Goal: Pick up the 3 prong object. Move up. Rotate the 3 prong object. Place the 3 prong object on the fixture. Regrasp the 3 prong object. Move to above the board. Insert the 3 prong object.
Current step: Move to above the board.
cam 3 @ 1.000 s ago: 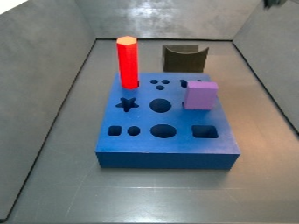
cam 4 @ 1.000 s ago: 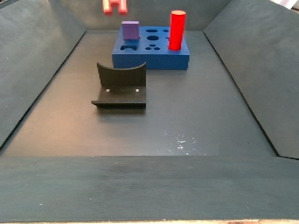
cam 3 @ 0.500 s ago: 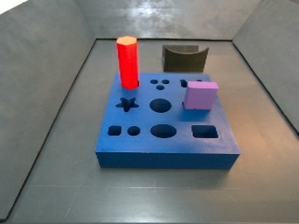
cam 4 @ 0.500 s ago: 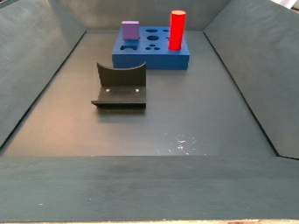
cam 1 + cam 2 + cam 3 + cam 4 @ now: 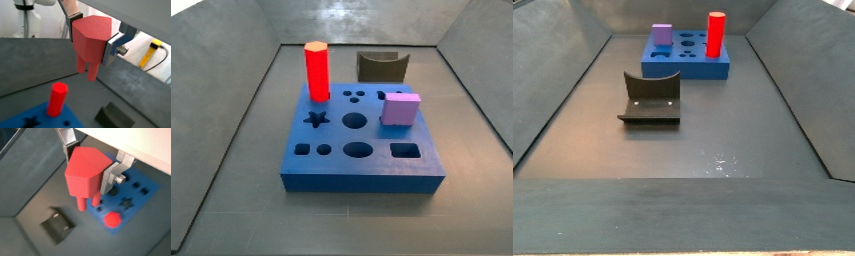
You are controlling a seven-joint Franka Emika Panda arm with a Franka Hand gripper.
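Gone from the side view is the blur of salmon-red that hung above the board's far edge a second ago; the gripper (image 5: pixel 93 37) now shows in neither side view, only in both wrist views. Its silver finger plates (image 5: pixel 115 172) pinch the 3 prong object (image 5: pixel 90 40), a salmon-red hexagonal-topped piece, prongs pointing down. It hangs high over the floor, apart from everything below.

Below it in a wrist view lie the blue board (image 5: pixel 137 188) with its cut-out holes, the red column (image 5: pixel 112 219) standing at the board's corner, and the fixture (image 5: pixel 57 225) on the dark floor beside the board. In both side views the board (image 5: pixel 358 150) carries the red column (image 5: pixel 317 71) and the purple cube (image 5: pixel 401 109), with the fixture (image 5: pixel 651 98) standing apart from the board.
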